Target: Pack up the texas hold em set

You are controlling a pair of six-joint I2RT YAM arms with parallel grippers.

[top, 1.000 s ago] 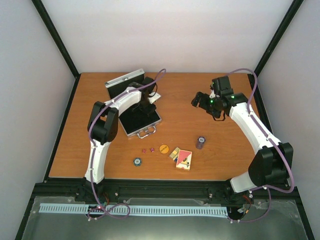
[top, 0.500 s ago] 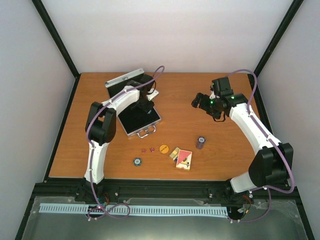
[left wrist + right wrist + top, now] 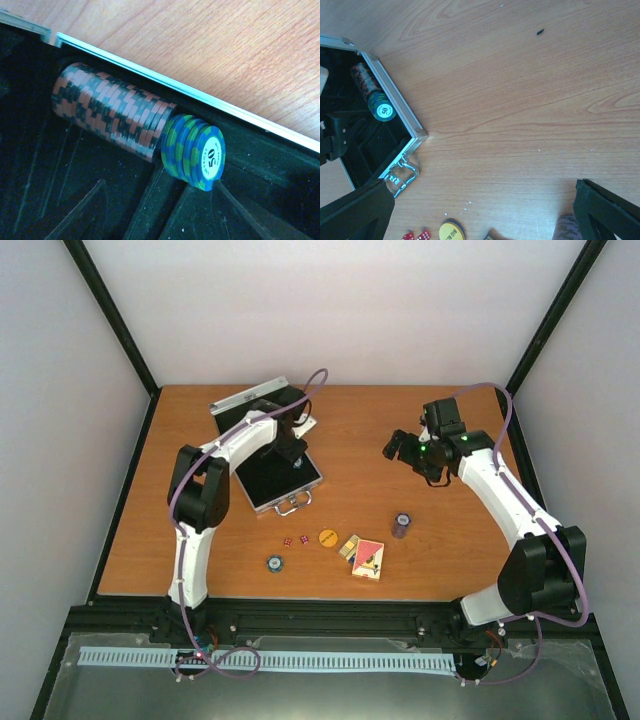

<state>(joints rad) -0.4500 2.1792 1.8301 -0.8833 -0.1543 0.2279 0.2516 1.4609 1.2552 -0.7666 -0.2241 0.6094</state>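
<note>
From above, the left claw [image 3: 291, 452] hangs over the open silver case [image 3: 282, 480]; spread or pinching, I cannot tell. The right claw [image 3: 398, 445] hovers well right of it, with chip stack [image 3: 402, 525], card decks [image 3: 364, 556], orange button [image 3: 327, 537], red dice [image 3: 295, 540] and blue chip [image 3: 274, 562] on the counter [image 3: 380, 410] nearer the bases. Left wrist: under the claw a red-black chip row [image 3: 110, 115] touches blue-green chips [image 3: 195, 152] in the case's trough. Right wrist: that claw's fingers [image 3: 355, 212] stand spread wide, gripping nothing

Your top view looks down from high over the near edge at the whole table [image 3: 350, 510]. Left wrist sits very close on the chip row [image 3: 110, 115] inside the case [image 3: 190, 93]; right wrist looks down from farther off, sharing both.
</note>
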